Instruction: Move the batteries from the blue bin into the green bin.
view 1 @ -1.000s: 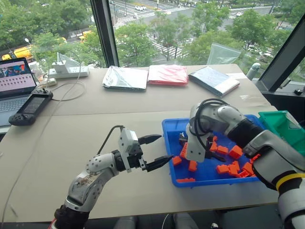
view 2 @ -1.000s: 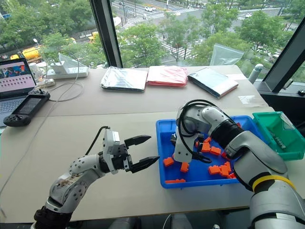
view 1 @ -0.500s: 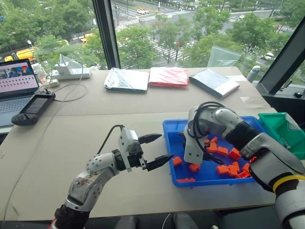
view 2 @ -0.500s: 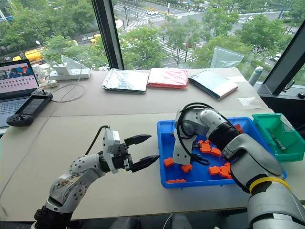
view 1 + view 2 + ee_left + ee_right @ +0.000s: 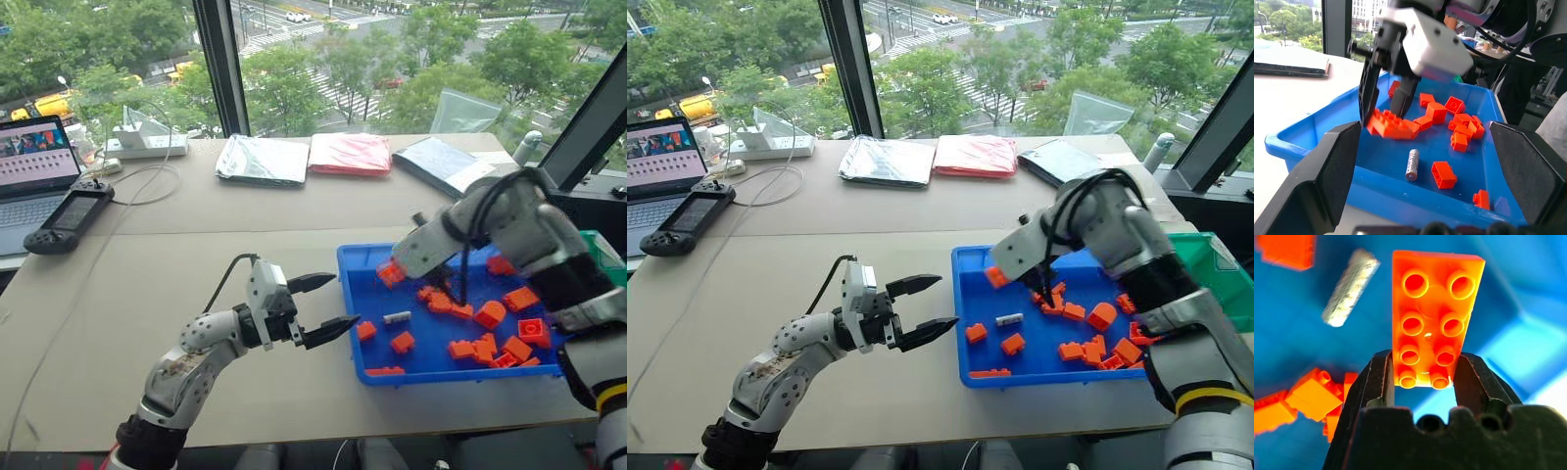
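The blue bin (image 5: pixel 349 294) sits on the table at right, holding several orange bricks (image 5: pixel 490 315) and one silver battery (image 5: pixel 397 317). My right gripper (image 5: pixel 394 269) hangs over the bin's far-left part, shut on an orange brick (image 5: pixel 1432 318). The wrist view shows the battery (image 5: pixel 1349 286) lying loose on the bin floor below the held brick. My left gripper (image 5: pixel 323 308) stands open just outside the bin's left wall, pointing at it, with nothing between its fingers. The green bin (image 5: pixel 1227 294) shows at the far right, partly behind my right arm.
Three flat bags (image 5: pixel 343 155) lie along the table's far edge by the window. A laptop (image 5: pixel 34 176), a black game controller (image 5: pixel 67 220) and a power strip (image 5: pixel 147 147) with cables sit at the far left.
My right gripper has shut on an orange brick and risen out of the bin with it, rolling as it went. The battery lies uncovered. The left arm has stayed put.
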Motion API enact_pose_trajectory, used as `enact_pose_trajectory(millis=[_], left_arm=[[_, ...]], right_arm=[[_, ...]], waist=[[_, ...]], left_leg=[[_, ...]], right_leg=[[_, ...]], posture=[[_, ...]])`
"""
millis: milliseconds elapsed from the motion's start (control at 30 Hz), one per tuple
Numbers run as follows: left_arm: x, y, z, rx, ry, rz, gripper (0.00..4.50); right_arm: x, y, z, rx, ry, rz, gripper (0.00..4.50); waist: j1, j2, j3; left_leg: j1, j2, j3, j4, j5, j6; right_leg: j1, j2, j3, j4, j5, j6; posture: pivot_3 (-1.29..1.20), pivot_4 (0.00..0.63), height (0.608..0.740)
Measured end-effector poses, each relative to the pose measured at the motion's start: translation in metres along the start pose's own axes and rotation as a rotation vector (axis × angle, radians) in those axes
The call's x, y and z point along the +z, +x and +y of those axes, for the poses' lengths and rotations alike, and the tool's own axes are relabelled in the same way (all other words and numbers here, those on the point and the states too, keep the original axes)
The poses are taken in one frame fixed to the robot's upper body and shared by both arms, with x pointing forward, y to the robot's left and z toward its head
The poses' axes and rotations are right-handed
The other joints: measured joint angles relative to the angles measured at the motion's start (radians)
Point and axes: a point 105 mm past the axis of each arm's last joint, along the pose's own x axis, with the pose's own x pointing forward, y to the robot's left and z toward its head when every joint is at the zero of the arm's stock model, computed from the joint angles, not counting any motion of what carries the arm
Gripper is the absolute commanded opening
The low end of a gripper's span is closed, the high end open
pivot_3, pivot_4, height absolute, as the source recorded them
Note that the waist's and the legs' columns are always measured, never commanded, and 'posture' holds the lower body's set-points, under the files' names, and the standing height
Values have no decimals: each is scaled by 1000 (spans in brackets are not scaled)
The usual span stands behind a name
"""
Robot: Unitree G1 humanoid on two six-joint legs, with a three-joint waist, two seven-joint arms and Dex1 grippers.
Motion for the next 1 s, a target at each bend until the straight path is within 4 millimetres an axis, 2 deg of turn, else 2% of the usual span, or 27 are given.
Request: enact_pose_trajectory(millis=[67, 133, 267, 333, 367, 400, 533, 567, 667, 733, 833, 900, 1000], left_arm=[[-1, -1, 0, 2, -1, 3, 4500], [0, 0, 0, 2, 0, 3, 4500], [0, 0, 0, 1, 1, 7, 4500], [-2, -1, 1, 3, -4, 23, 4500], [-2, -2, 1, 3, -5, 28, 4500], [-2, -2, 1, 3, -5, 30, 4500], [-1, 0, 2, -2, -8, 36, 4500], [-1, 0, 2, -3, -8, 38, 4500], [1, 1, 2, -6, -2, 36, 4500], [1, 1, 3, -5, -1, 37, 4500], [1, 1, 3, -4, -2, 38, 4500], [1, 1, 3, 0, -2, 38, 4500], [1, 1, 4, 5, -4, 39, 4500]], right_arm=[[-20, -17, 5, -123, 206, 26, 1480], [-38, -28, 19, -239, 425, 60, 1480], [-56, -20, 64, -316, 738, 136, 1480], [-68, -15, 90, -385, 931, 189, 2487], [-72, -14, 97, -414, 988, 211, 2658], [-75, -15, 100, -445, 1026, 237, 3056], [-83, -31, 93, -589, 1067, 287, 4420], [-82, -32, 92, -600, 1069, 282, 4474], [-74, -32, 85, -618, 1061, 229, 4474], [-62, -31, 73, -632, 1045, 138, 4474], [-23, -31, 52, -585, 946, -78, 4474], [3, -23, 50, -462, 850, -190, 4474], [29, -4, 53, -279, 752, -314, 4474]], waist=[[5, 0, 0], [8, 0, 0], [7, 0, 0], [7, 0, 0], [5, 0, 0], [3, 0, 0], [-8, 0, 0], [-8, 0, 0], [-9, 0, 0], [-10, 0, 0], [-9, 0, 0], [-8, 0, 0], [-7, -1, 0]], left_leg=[[-1, 0, 0, 1, 0, 0], [-2, -1, 0, 0, 0, 0], [-1, 0, 1, 1, 0, 0], [-1, -1, 1, 2, 0, 0], [-1, -1, 2, 2, 0, 0], [-1, -1, 2, 2, 0, 0], [1, -1, 2, 2, 1, 0], [1, -1, 2, 2, 1, 0], [0, -1, 2, 2, 1, 0], [0, -1, 2, 2, 1, 0], [0, 0, 1, 2, 1, 0], [0, 0, 1, 2, 1, 0], [0, 0, 2, 2, 1, 0]], right_leg=[[-1, -1, -1, 0, 0, 0], [-1, 0, -1, -1, 0, 0], [0, 1, 0, 0, 0, 0], [-1, 0, 1, 1, 0, 0], [-1, 0, 2, 1, 0, 0], [-1, 0, 3, 1, 0, 1], [1, 2, 3, 2, 0, 1], [1, 2, 3, 2, 0, 1], [1, 2, 3, 1, 0, 1], [0, 2, 3, 1, 0, 1], [1, 2, 2, 1, 0, 1], [2, 2, 2, 0, 0, 1], [2, 2, 2, 0, 0, 1]], posture=[[0, 150, 740], [0, 150, 740], [0, 150, 740], [0, 150, 740], [0, 150, 740], [0, 150, 740], [0, 150, 740], [0, 150, 740], [0, 150, 740], [0, 150, 740], [0, 150, 740], [0, 150, 740], [0, 150, 740]])
